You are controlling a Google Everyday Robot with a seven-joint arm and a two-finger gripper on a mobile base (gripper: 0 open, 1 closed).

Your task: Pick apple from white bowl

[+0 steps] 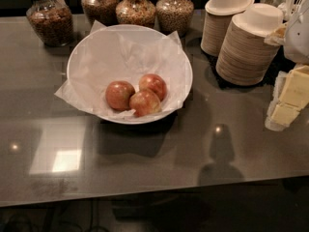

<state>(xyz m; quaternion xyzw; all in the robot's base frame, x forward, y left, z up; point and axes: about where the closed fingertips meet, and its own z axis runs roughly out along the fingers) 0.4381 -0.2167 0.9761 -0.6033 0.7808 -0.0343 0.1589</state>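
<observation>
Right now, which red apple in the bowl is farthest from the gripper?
The leftmost dull red round apple in the wide white paper-lined bowl. The other two apples lie to its right, closer to the cream gripper at the picture's right edge.

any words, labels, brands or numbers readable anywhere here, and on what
None readable: no text shows on the jars, white bowl, apples, stacks or yellow blocks.
The gripper, at the right edge above the blocks, shows no marking either.
</observation>
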